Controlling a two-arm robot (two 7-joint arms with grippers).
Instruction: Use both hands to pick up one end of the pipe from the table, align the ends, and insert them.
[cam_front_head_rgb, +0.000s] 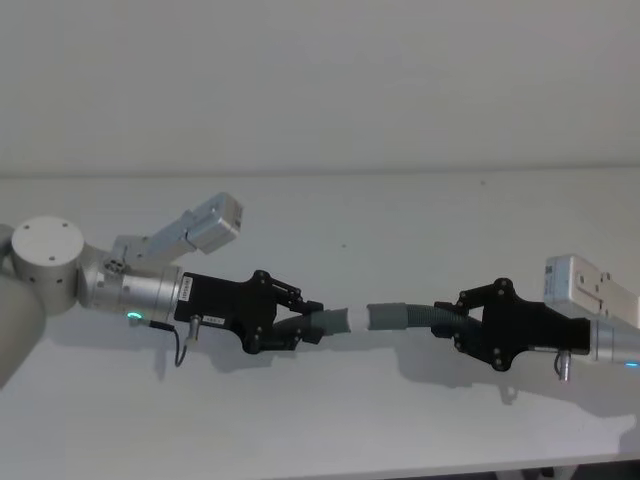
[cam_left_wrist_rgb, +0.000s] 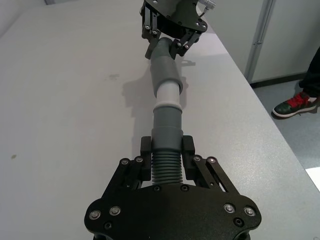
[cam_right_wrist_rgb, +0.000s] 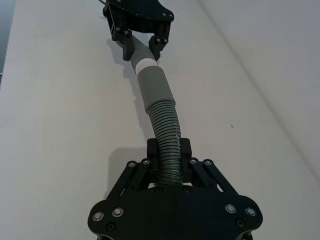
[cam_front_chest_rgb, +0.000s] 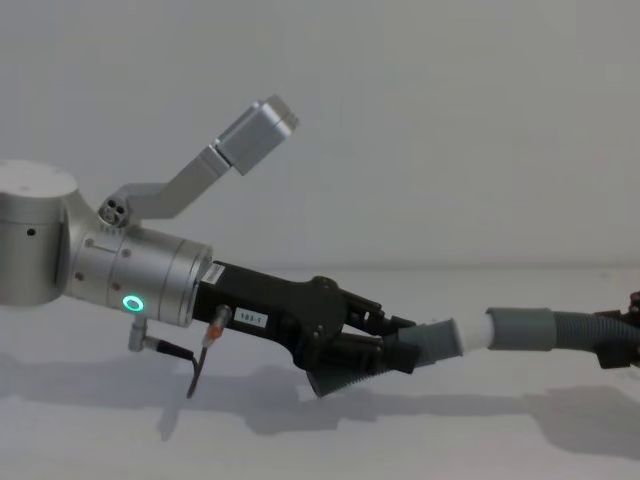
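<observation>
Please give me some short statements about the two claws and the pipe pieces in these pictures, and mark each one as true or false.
1. The left claw is shut on a pipe piece with a white tip. True.
2. The right claw is open and holds nothing. False: it is shut on the ribbed pipe piece.
3. The white tip is fully inside the wide cuff. False: in the head view a gap shows between them.
4. Both pipe pieces lie flat on the table. False: the claws hold them above it.
5. The two ends face each other. True.

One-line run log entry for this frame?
left gripper: shut on white-tipped hose piece | right gripper: shut on wide-cuff hose piece | ends aligned, white tip at cuff mouth, not seated | above table
</observation>
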